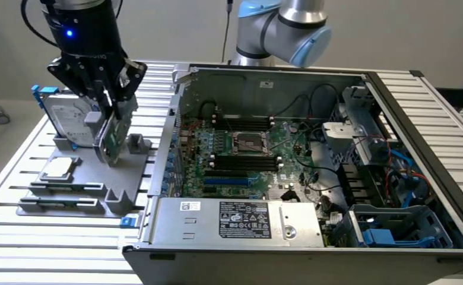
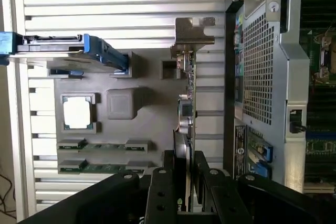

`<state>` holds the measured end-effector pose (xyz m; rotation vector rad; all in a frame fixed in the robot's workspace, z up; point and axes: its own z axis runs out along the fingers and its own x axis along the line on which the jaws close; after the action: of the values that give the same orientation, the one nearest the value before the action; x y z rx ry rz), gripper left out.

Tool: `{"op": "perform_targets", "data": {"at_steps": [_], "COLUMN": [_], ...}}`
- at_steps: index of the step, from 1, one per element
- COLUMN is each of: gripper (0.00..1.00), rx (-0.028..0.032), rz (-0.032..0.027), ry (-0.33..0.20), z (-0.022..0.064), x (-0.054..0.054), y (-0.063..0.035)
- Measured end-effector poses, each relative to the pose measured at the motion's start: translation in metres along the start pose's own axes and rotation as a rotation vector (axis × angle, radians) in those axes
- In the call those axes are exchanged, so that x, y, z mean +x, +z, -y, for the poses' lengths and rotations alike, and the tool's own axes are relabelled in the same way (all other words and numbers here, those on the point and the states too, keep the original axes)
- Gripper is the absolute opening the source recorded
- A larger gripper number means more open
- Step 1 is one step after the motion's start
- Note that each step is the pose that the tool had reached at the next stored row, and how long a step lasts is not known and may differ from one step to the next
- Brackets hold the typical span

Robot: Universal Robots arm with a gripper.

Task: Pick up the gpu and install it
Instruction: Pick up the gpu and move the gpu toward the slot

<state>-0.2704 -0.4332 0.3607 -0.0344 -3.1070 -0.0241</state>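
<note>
The gpu (image 1: 111,138) stands on edge over the grey holder tray (image 1: 81,178), at the exterior view's left of the open computer case. In the wrist view the gpu (image 2: 186,109) appears edge-on, with its silver end bracket (image 2: 192,34) at the far end. My gripper (image 1: 105,105) comes down from above, and its black fingers (image 2: 161,187) press on both faces of the card, shut on it. I cannot tell whether the card's lower edge still rests in the tray's slot.
On the same tray stand a silver hard drive with a blue frame (image 1: 63,111), a CPU (image 1: 60,168) and memory sticks (image 2: 100,145). The open case (image 1: 390,119) shows its motherboard (image 1: 243,154); its perforated wall (image 2: 260,72) is close beside the card. A power supply (image 1: 240,218) sits at the case's front.
</note>
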Motion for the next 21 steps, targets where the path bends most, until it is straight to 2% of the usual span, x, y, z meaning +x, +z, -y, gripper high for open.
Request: {"op": "perform_targets", "data": {"at_steps": [10,15,16,21], "gripper": [0.26,0.26,0.26,0.26], "rx": [-0.0017,-0.0035,-0.0048,-0.0108], "rz": [-0.0002,-0.0032,-0.0044,-0.0065], "ry": [0.0,0.0,0.0,0.0], "z": [-0.0006,-0.0005,-0.0005,-0.0001], "x": [-0.044,-0.066,-0.071,-0.093], "y": [-0.0468,-0.0699,-0.0728,-0.0743]}}
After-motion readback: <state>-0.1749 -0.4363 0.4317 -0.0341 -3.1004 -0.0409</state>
